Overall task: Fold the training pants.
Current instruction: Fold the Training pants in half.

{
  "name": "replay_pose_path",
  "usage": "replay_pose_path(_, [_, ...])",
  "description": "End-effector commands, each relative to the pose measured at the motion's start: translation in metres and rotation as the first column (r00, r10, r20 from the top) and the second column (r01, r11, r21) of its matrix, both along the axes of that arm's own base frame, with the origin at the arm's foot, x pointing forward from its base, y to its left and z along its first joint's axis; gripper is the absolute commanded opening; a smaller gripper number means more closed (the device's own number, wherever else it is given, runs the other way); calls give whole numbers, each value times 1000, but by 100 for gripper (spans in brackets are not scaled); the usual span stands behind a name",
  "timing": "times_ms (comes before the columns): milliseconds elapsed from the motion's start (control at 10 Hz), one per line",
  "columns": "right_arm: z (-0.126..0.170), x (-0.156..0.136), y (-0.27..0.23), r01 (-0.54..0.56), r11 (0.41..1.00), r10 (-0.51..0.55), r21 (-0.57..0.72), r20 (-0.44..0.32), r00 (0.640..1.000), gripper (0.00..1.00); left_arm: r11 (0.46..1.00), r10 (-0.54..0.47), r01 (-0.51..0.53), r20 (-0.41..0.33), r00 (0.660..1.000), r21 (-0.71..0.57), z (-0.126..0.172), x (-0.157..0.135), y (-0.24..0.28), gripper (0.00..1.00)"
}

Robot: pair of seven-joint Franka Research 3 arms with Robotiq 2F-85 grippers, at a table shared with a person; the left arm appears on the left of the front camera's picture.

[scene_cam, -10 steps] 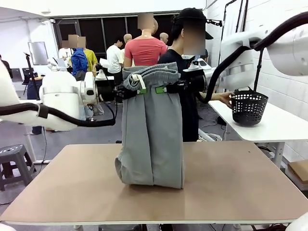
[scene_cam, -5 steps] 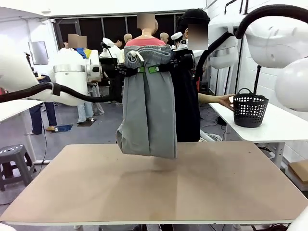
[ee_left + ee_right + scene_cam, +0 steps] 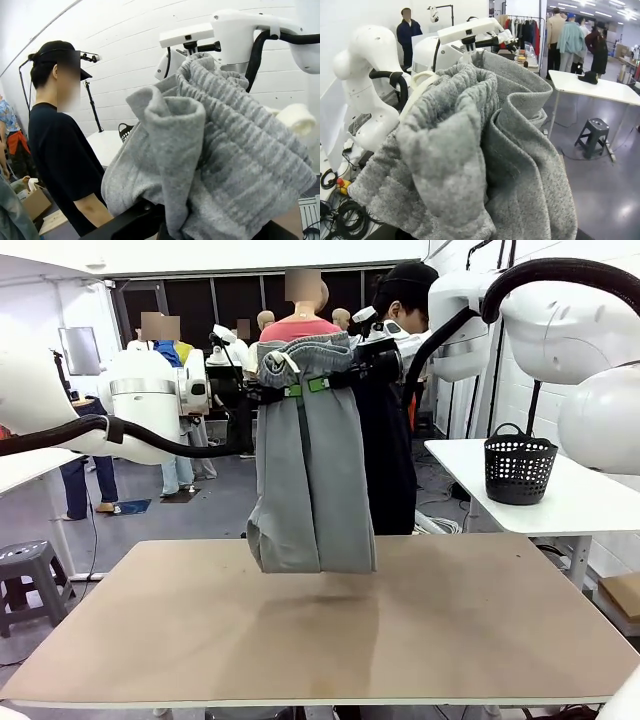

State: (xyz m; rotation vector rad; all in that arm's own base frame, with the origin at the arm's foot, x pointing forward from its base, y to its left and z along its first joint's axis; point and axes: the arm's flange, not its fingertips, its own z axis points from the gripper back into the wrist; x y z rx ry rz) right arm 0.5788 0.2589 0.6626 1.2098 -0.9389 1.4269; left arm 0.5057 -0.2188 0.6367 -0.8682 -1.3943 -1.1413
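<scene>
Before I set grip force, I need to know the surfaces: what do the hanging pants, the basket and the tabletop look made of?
Pants: soft grey knit, likely cotton jersey; heathered, matte, ribbed gathered waistband, limp drape.
Basket: black, probably moulded plastic; stiff perforated walls, a thin hoop handle.
Tabletop: tan board, looks like wood fibre or laminate; smooth, matte, faintly scuffed.

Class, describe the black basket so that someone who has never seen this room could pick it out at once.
Start at the big brown table in the middle, then look right to the white side table by the brick wall. On it stands the black basket, alone near the front. Its perforated mesh wall and upright arched handle set it apart from the grey training pants, which hang in the air above the brown table.
</scene>
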Motion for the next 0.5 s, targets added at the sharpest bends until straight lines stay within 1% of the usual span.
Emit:
replay_pose_path(0, [2, -10, 1, 2, 1000, -3, 22, 6, 1000, 0, 1000, -7, 7, 17, 1000, -14, 0, -9, -5, 0])
replay_pose_path(100, [0, 0, 0, 0, 1000, 0, 0, 0, 1000, 0, 1000, 0, 0, 0, 1000, 0, 0, 0, 0, 0])
replay_pose_path(200, [1, 13, -2, 14, 1000, -14, -5, -13, 1000, 0, 1000, 18, -18, 7, 1000, -3, 1, 17, 5, 0])
replay_pose_path(300, [0, 25, -5, 7, 1000, -7, -4, -47, 999, 0, 999, 42, -42, -5, 999, 22, 3, 35, 12, 0])
replay_pose_path(400, [-1, 33, -9, 13, 1000, -12, 6, -83, 996, 0, 999, 45, -44, -50, 998, 21, 3, 49, 16, 0])
